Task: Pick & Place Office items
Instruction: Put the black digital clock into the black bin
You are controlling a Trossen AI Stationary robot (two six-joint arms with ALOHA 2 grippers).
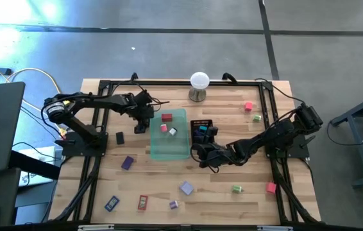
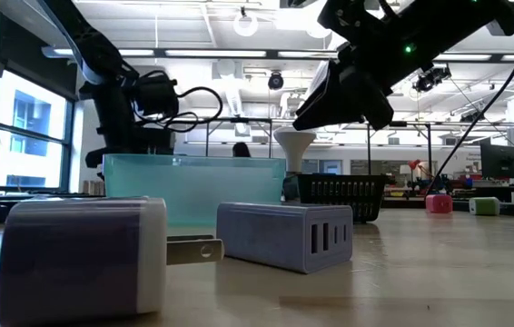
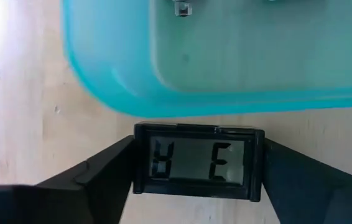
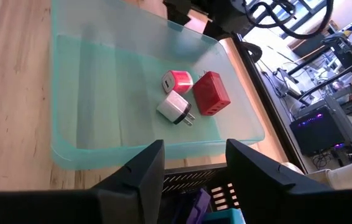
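While the left gripper [image 3: 191, 171] is hanging just outside the green tray [image 1: 180, 151], its two dark fingers [image 3: 95, 186] are pressing in from either side on a small black display unit [image 3: 198, 160], so the jaws are clamped on it with the grey screen sitting squarely between them. Directly ahead of those jaws, the rounded rim of the tray is showing, with bare wooden table [image 1: 213, 192] under the held piece. The right gripper [image 4: 191, 171] is hovering over the black mesh tray [image 1: 202, 124], beside the green one; its jaws are standing apart with nothing between them, and purple and teal bits [image 4: 216, 208] are lying in the mesh just below the gap. Beyond those open jaws, inside the green tray, a pink charger [image 4: 176, 80], a white plug [image 4: 175, 107] and a red block [image 4: 211, 93] are resting close together, well clear of the fingertips. Other office items are lying scattered over the table away from both sets of jaws: a purple block [image 1: 127, 162], a lilac charger [image 1: 186, 187], a green piece [image 1: 236, 188] and a pink piece [image 1: 249, 106]. A white ball on a stand [image 1: 199, 86] is standing at the far edge.
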